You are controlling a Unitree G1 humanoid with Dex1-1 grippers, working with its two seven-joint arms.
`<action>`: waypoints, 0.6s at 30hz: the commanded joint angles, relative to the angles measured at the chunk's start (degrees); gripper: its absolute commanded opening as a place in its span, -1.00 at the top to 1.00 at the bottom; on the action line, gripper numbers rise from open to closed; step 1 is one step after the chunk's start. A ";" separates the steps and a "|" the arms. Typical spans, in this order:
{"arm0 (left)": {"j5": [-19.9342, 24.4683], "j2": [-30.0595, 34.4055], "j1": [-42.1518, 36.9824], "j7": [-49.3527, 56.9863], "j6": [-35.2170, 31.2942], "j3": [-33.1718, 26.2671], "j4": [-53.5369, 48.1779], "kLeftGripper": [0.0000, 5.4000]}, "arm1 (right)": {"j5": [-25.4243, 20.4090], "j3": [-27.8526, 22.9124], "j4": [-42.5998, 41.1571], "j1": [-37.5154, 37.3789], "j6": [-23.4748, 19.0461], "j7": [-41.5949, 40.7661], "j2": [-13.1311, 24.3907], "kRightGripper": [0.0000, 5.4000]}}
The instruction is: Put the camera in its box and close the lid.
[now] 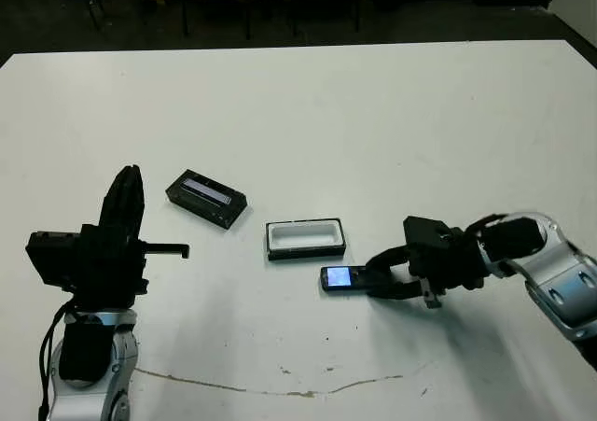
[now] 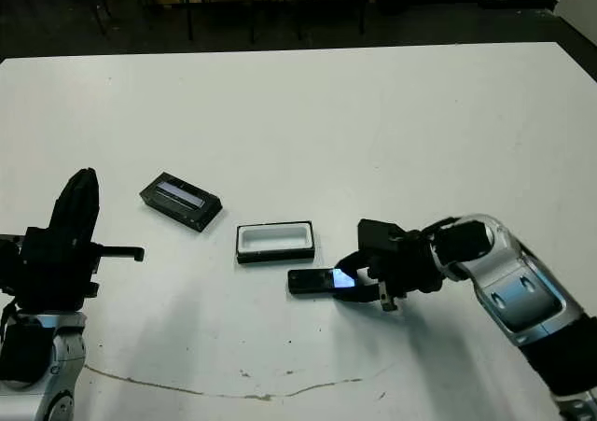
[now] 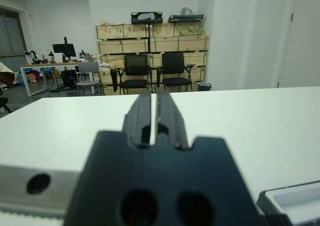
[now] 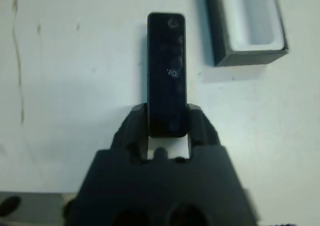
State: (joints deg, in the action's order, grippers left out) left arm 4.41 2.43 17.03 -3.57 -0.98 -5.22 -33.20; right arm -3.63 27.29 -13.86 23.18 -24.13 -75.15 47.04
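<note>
Low over table, right gripper (image 4: 167,120) clamped on camera (image 4: 166,70), left gripper (image 3: 154,117) raised, together.

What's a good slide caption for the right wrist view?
Right gripper clasps one end of the camera lying on the white table, beside the open box.

Lab/office w/ storage: cardboard boxes (image 3: 150,38) on shelving, office chairs (image 3: 136,71), desk w/ monitor (image 3: 62,49).

1. Showing silver-grey rounded shells on both forearms, left arm (image 1: 89,365) and right arm (image 1: 560,276).
2. Carrying blocky matte-black gripper bodies with black ridged fingers (image 3: 150,118).
3. Trailing black cable beside left forearm.
</note>
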 commanded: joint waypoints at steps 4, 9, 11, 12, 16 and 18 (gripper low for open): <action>-0.30 0.95 0.51 -0.11 -1.78 -0.61 0.63 1.00 | 0.51 1.21 -2.01 3.32 -1.78 -5.81 2.75 0.81; -0.11 0.95 0.15 -0.21 -1.96 -0.76 0.72 1.00 | 0.63 -0.99 0.72 1.64 0.25 -2.50 1.19 0.81; -0.14 0.95 0.22 -0.24 -1.95 -0.71 0.59 1.00 | -1.30 -3.18 3.96 0.71 -1.68 -0.17 -0.61 0.81; -0.20 0.96 0.21 -0.28 -1.68 -0.68 0.73 1.00 | -3.40 -4.98 5.23 0.75 -3.47 0.32 -1.58 0.81; -0.15 0.78 0.21 -0.37 -1.07 -0.42 1.19 1.00 | -10.23 -12.20 5.18 1.68 -10.03 3.35 -3.88 0.81; -0.40 0.74 0.32 -0.34 -1.01 -0.11 1.19 1.00 | -13.33 -15.43 6.35 2.47 -10.79 5.12 -6.09 0.81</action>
State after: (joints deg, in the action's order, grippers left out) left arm 4.46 2.54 16.42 -3.63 -1.67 -5.54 -32.77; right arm -15.24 13.71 -8.30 24.75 -34.12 -71.09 42.54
